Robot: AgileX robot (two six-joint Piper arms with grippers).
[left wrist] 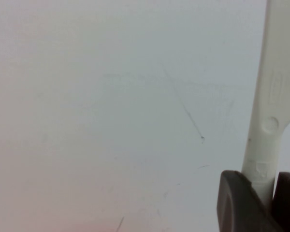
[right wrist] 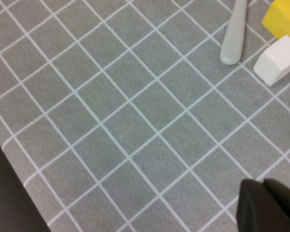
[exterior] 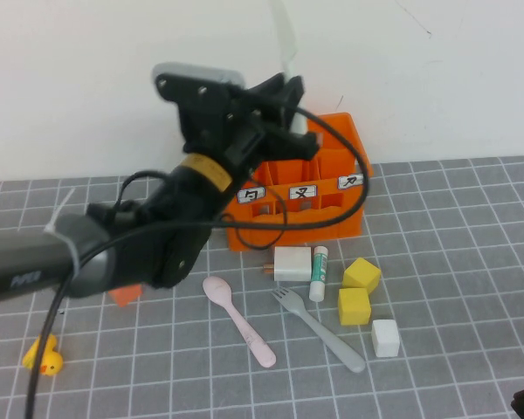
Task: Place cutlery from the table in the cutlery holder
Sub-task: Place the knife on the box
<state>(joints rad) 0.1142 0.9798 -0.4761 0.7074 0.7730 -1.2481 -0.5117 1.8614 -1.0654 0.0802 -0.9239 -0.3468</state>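
Our left gripper (exterior: 284, 87) clamps the knife (exterior: 284, 39), blade upright, above the cutlery holder (exterior: 332, 188). We judge this the drop-in step: next, lower it into a compartment. The spoon (exterior: 238, 319) and fork (exterior: 319, 327) lie on the table (exterior: 454, 262). Our right gripper (right wrist: 268, 205) hovers low nearby; it is shut and empty.

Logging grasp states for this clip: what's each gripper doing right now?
Left gripper: above the cutlery holder, shut on the cream-white knife.
Right gripper: low over the table; shut, empty.
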